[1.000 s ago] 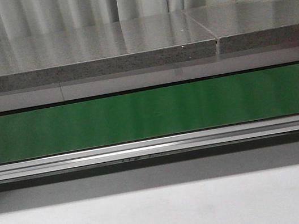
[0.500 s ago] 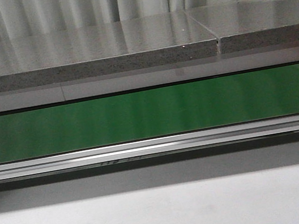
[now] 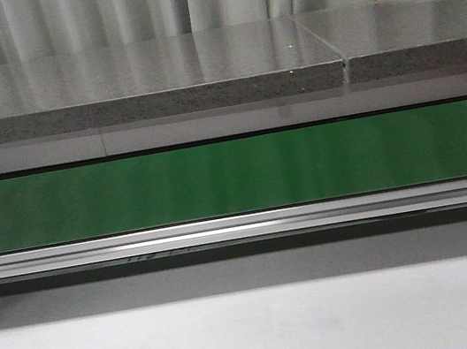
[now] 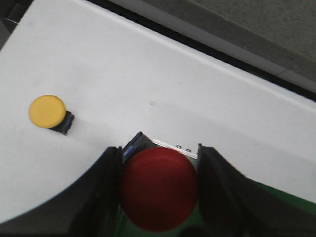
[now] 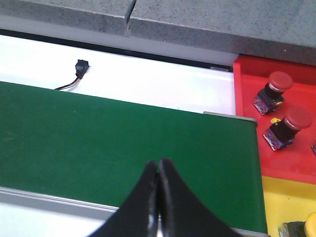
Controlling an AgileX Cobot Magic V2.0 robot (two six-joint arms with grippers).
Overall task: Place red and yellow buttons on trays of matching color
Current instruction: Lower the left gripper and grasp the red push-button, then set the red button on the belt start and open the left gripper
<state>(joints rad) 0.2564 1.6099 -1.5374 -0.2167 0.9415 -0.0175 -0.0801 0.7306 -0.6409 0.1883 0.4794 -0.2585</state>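
Grey curtain and a speckled stone slab [image 3: 142,107] fill the background of the front view, and before the slab runs the green conveyor belt [image 3: 234,177], which I take as the landmark; no arm and no button shows in that view. From the left wrist camera, the left tool [image 4: 159,190] is grasping a red button [image 4: 159,187] by its sides, one finger on each side of the cap, and it hangs over the edge where the white bench [image 4: 148,74] meets the belt. A yellow button [image 4: 47,111] stands on the bench, apart from the belt and not touched. The right tool [image 5: 158,197] is clenched on nothing, its tips pressed together above the belt. At the end of the belt on that side lies the red tray [image 5: 301,79], which already holds two red buttons [image 5: 272,91], and just beside it, nearer the right tool, the yellow tray [image 5: 289,207]. The step in hand seems to be setting the red button on the belt. I would lower it until the base sits flat, well inside the belt's edge, then release slowly so the heavy cap does not tip it over.
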